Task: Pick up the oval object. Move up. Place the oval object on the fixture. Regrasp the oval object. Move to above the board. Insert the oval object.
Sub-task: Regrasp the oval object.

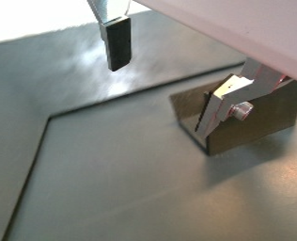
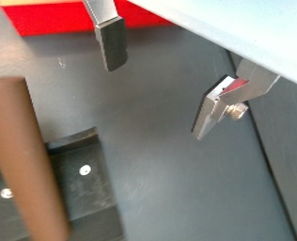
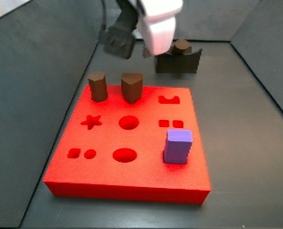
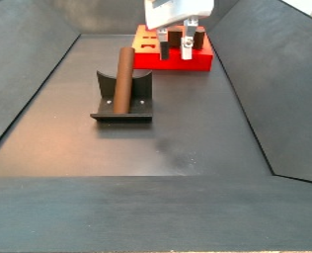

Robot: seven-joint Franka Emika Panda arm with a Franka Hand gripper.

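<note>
The oval object (image 4: 123, 71), a long dark-brown peg, leans upright on the fixture (image 4: 120, 107) in the middle of the floor. It also shows in a wrist view as a brown bar (image 2: 22, 160) beside the fixture's base plate (image 2: 78, 188). The gripper (image 2: 158, 99) is open with nothing between its fingers (image 2: 111, 45). It hangs above the floor between the fixture and the red board (image 3: 126, 143), apart from the peg. The open gripper (image 1: 162, 99) also shows in a wrist view over bare grey floor. In the side views it sits high at the far end (image 4: 180, 28), (image 3: 147, 40).
On the board stand two short brown pegs (image 3: 98, 87), (image 3: 132, 87) and a purple block (image 3: 177, 146). Dark sloping walls (image 4: 40, 89) enclose the floor. The dark fixture shows behind one finger.
</note>
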